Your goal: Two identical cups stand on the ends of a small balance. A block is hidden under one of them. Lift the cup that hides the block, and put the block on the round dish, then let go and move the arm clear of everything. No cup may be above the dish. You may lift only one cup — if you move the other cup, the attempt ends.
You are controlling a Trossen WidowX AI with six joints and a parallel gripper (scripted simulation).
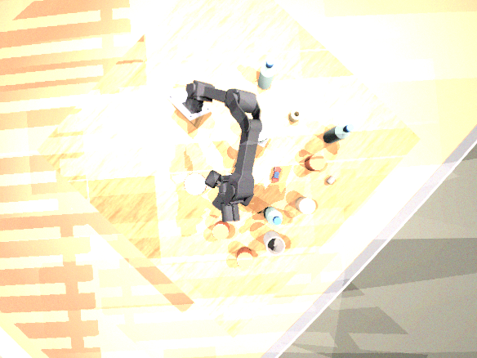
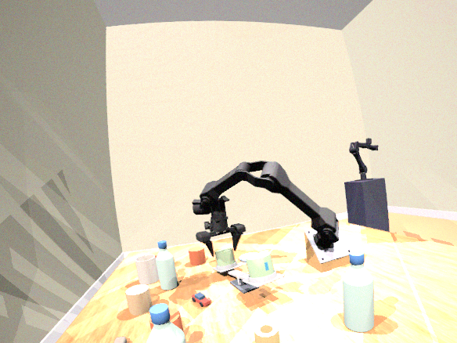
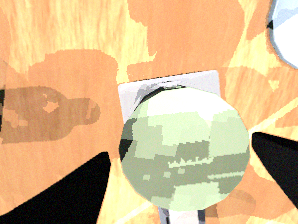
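Two pale green cups stand upside down on the tilted balance (image 2: 244,287). My gripper (image 2: 224,252) (image 3: 178,148) is open and points down over the far cup (image 2: 225,260) (image 3: 185,165), with one fingertip on each side of it near its top. Nothing is held. The near cup (image 2: 259,266) stands on the other end, with a small blue mark on its side. The round dish (image 1: 195,184) (image 3: 289,37) is pale and lies beside the balance; no cup is above it. The block is not visible. In the top view the arm hides the far cup and fingertips.
A toy car (image 1: 276,174) (image 2: 201,299) lies beside the balance. A bottle (image 1: 273,216) (image 2: 167,271), a grey mug (image 1: 274,243) (image 2: 146,270) and an orange cup (image 1: 220,230) stand past the far end. Another bottle (image 1: 265,76) (image 2: 358,301) stands on the opposite side.
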